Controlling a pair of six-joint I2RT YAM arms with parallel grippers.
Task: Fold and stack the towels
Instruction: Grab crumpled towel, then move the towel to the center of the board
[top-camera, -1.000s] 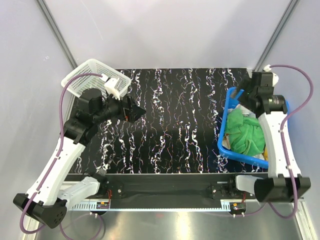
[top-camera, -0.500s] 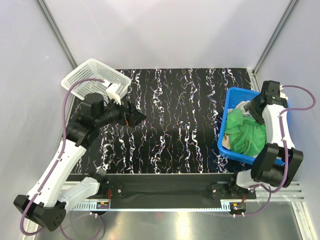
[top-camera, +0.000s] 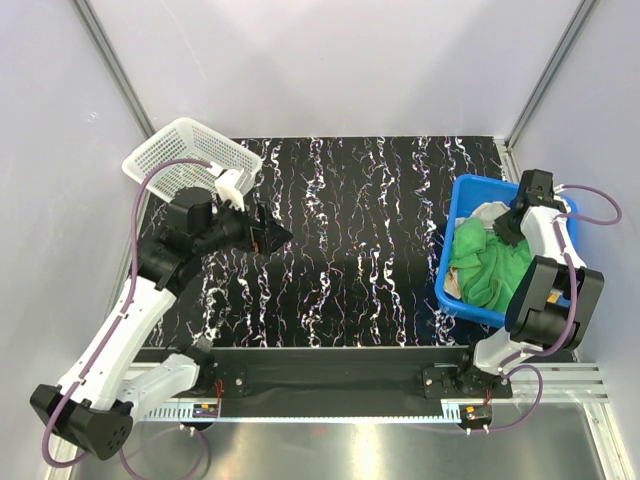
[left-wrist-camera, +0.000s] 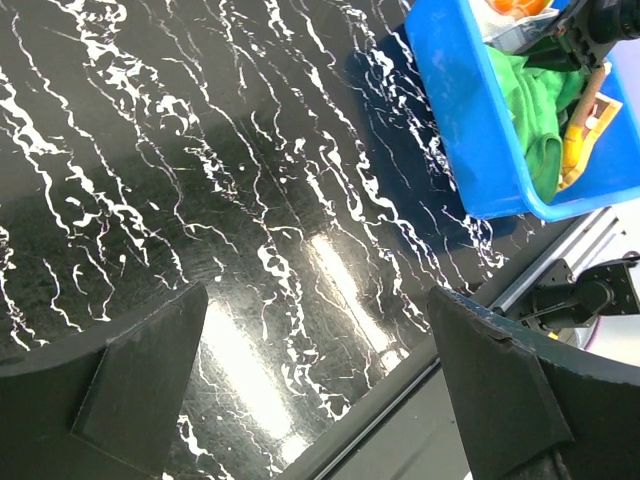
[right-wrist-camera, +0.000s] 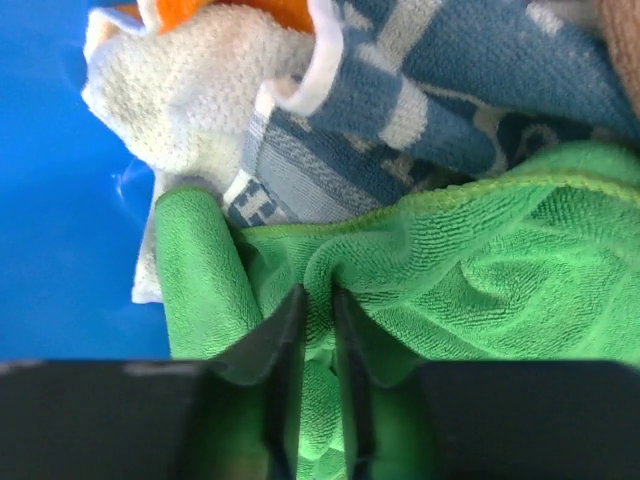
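The basket (top-camera: 172, 150) sits far left. The left tool (top-camera: 268, 234) hangs wide open over the surface (top-camera: 350, 220), holding nothing. In the tub (top-camera: 447, 262) at right, the right tool (right-wrist-camera: 318, 305) pinches a fold of the green towel (right-wrist-camera: 480, 260), heaped against the navy towel (right-wrist-camera: 480, 80). The step in hand looks like taking out the first towel. The next move calls for a lift over the tub wall, and neighbouring towels may drag along.

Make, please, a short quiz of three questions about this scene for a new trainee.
1. True or false: the left gripper holds a towel.
2. What does the right gripper pinch? A. navy towel B. green towel C. orange towel
3. Fill in: the green towel lies in the ____ tub.
Key: 1 false; 2 B; 3 blue.
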